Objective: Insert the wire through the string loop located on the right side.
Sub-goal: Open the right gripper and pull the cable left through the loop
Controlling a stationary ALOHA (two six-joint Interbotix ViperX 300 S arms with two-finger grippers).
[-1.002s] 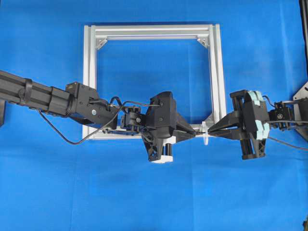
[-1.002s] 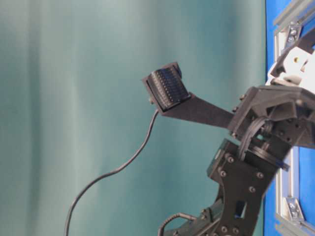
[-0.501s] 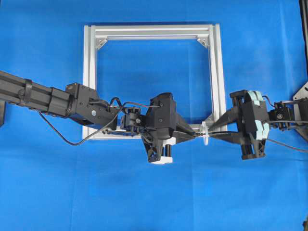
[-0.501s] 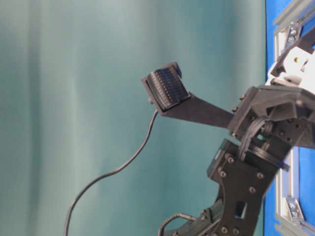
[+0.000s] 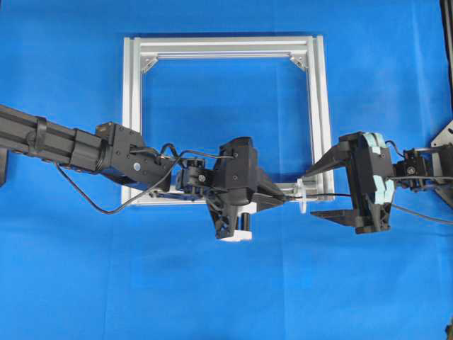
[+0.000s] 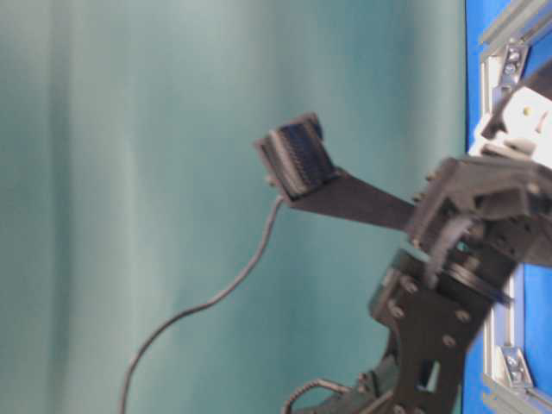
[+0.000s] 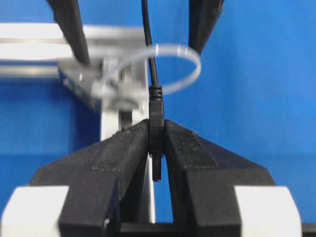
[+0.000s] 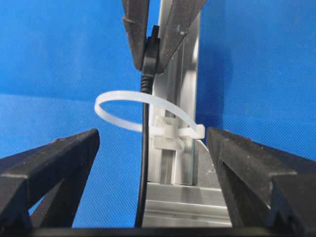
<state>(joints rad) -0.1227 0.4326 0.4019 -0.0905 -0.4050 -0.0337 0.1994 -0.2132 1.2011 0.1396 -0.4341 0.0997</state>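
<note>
The wire (image 7: 150, 54) ends in a slim black plug (image 7: 156, 123), and my left gripper (image 7: 156, 126) is shut on that plug. From the plug the wire runs through the string loop (image 7: 190, 69), a white band fixed to the frame's near right corner. In the right wrist view the wire (image 8: 144, 173) crosses the string loop (image 8: 168, 107) and reaches the left gripper (image 8: 150, 54) beyond it. My right gripper (image 8: 152, 133) stands open on either side of the wire, touching nothing. From overhead, the left gripper (image 5: 287, 199) and right gripper (image 5: 309, 193) face each other across the string loop (image 5: 302, 195).
The square silver aluminium frame (image 5: 219, 46) lies flat on the blue table, with the left arm reaching across its near rail. The wire (image 5: 333, 195) trails off to the right between the open fingers. The frame's rail (image 6: 509, 34) appears beside the arms at table level.
My right gripper has opened wide and let go of the wire beside the loop. The left gripper stays shut on the plug and has barely moved.
</note>
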